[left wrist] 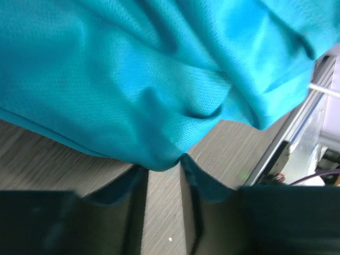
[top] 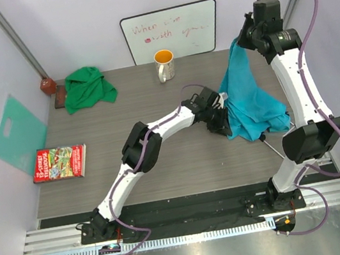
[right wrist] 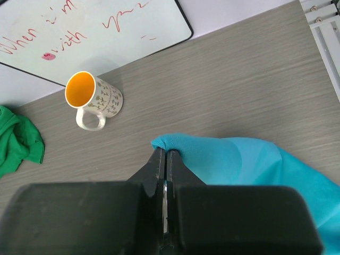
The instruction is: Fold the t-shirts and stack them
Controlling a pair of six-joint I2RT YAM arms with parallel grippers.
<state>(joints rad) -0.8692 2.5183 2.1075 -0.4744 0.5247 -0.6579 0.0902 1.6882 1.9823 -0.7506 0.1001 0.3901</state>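
Turquoise t-shirt — long axis roughly vertical, apparently, under right claw.

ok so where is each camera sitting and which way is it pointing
Top external: above and behind the robot, looking down on the table; the left arm and right arm show, bases at the bottom.
Left wrist: on the left arm, facing the turquoise t-shirt close ahead; the left gripper shows, nearly shut.
Right wrist: raised high, looking down at the mug and whiteboard; the right gripper shows, shut on the shirt's edge.
Shared: all three show the turquoise t-shirt; top and right wrist share the mug.
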